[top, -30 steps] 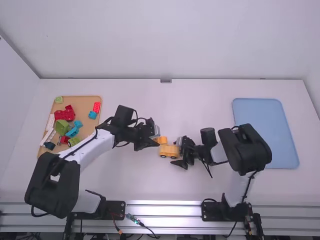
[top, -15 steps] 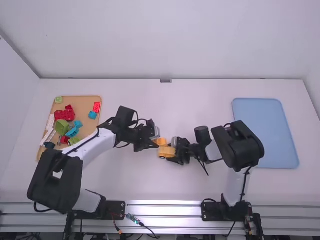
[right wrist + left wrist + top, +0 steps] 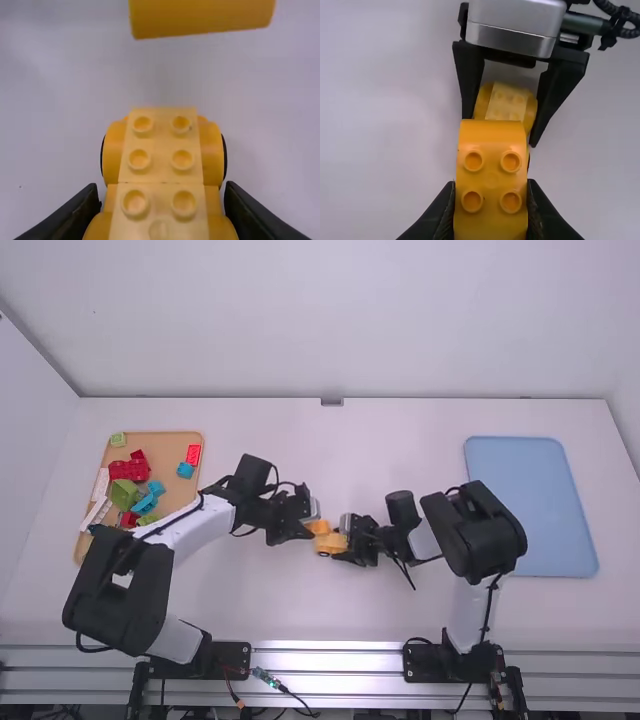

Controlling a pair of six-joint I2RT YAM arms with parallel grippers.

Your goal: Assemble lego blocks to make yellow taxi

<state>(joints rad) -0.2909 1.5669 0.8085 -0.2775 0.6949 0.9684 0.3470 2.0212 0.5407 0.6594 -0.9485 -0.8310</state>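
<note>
High view: clasping a yellow block (image 3: 321,526) between the jaws of the left gripper (image 3: 309,529), and a yellow car base (image 3: 331,543) between those of the right gripper (image 3: 345,540), close together, mid-tabletop (image 3: 400,440).

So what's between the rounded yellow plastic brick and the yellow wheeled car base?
In the right wrist view, bare white table shows between the brick and the car base.

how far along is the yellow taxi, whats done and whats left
Done: the yellow wheeled base looks built, wheels at its sides. In progress: the right hand grips that base; the left hand grips a curved yellow block. Left: a gap separates the two, so the block probably needs pressing onto the base's bare studs.
</note>
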